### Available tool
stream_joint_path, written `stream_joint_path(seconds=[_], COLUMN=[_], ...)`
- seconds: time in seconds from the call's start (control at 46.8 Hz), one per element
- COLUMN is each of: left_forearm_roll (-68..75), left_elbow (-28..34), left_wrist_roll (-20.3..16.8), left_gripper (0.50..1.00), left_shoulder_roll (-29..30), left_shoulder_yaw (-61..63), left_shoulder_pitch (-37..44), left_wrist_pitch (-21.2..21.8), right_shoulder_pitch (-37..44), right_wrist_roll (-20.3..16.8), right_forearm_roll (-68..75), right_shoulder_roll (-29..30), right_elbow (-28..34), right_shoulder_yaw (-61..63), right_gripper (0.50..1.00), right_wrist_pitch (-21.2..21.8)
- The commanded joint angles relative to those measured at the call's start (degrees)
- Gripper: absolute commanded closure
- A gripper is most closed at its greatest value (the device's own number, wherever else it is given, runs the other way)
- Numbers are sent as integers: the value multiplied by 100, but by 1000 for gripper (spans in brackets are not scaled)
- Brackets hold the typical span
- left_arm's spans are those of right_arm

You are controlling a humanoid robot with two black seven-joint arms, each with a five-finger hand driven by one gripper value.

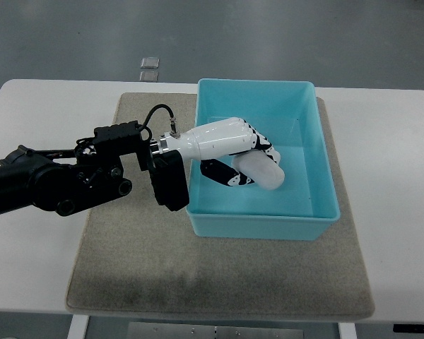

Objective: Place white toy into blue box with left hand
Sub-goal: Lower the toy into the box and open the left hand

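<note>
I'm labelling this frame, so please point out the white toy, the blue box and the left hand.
white toy (263,171), top view, its rounded body inside the box.
blue box (258,227), top view, its near wall.
left hand (226,138), top view, the white back of the hand.

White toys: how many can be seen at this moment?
1. The white toy is inside the blue box, held low over its floor in the left hand. The hand covers part of the box floor, so another could be hidden there.

The left hand (230,145) holds the toy (263,170) inside the box (261,219), on the mat (127,261).
</note>
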Motion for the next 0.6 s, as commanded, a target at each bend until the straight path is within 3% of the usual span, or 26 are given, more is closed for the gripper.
stream_joint_path(seconds=[0.0,0.128,0.235,0.47,0.577], left_forearm_roll=[-1,-9,-9,-71,-124], left_elbow=[62,62,54,10,1], left_wrist_roll=[0,0,0,0,0], left_gripper=[924,690,570,510,508], left_shoulder_roll=[3,3,3,21,30], left_shoulder_yaw=[75,154,172,154,102], left_shoulder_pitch=[4,4,12,-5,-14], left_wrist_pitch=[-6,-15,-68,-59,-59], right_shoulder_pitch=[0,0,0,0,0], right_wrist_roll=[0,0,0,0,0], right_forearm_roll=[0,0,0,0,0], right_shoulder_roll=[0,0,0,0,0], right_elbow=[0,0,0,0,0], right_shoulder_yaw=[3,3,-6,3,3], right_gripper=[564,564,564,564,564], right_wrist_pitch=[0,0,0,0,0])
